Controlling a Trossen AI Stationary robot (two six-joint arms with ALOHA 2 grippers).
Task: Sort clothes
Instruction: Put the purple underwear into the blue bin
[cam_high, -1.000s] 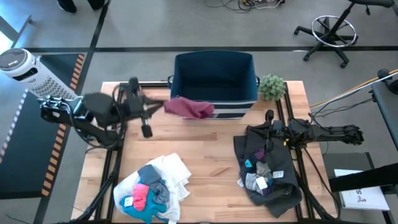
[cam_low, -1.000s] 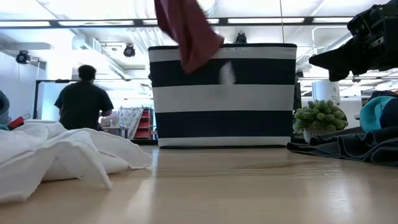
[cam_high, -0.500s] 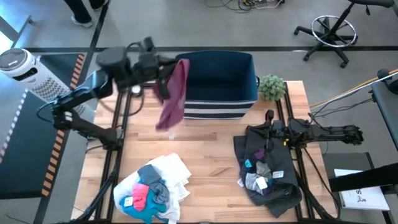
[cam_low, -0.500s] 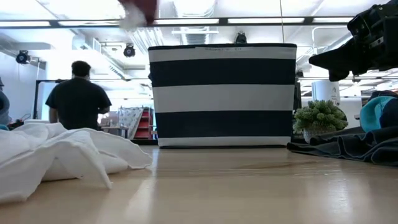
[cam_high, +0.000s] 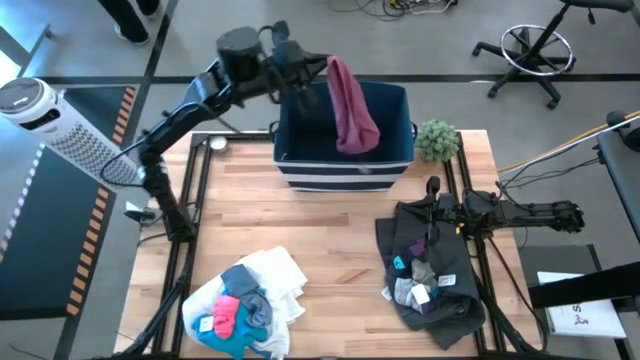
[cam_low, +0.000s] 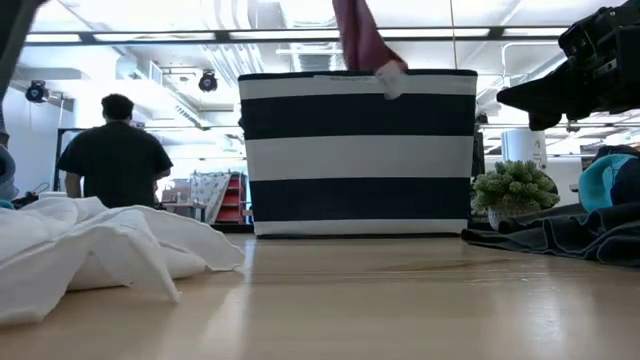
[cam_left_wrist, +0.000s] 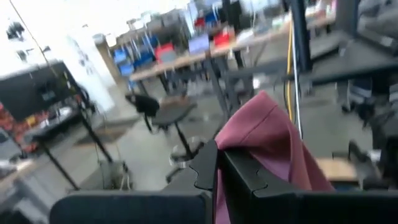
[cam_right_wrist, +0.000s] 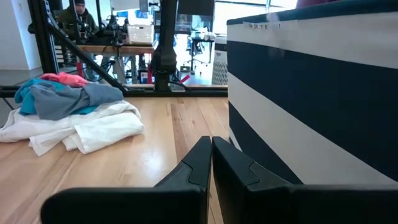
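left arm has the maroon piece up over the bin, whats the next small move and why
Probably open the left pincer and let go. It is shut on the maroon garment, which hangs over the open top of the striped navy bin, so it would likely fall inside. The right pincer rests shut by the dark grey pile.

This was a robotics lab or workshop: a wooden table on a dark metal frame stood on a grey concrete floor, cables trailing, a rolling stool nearby, workbenches with bins behind, a person standing at one under strip lights
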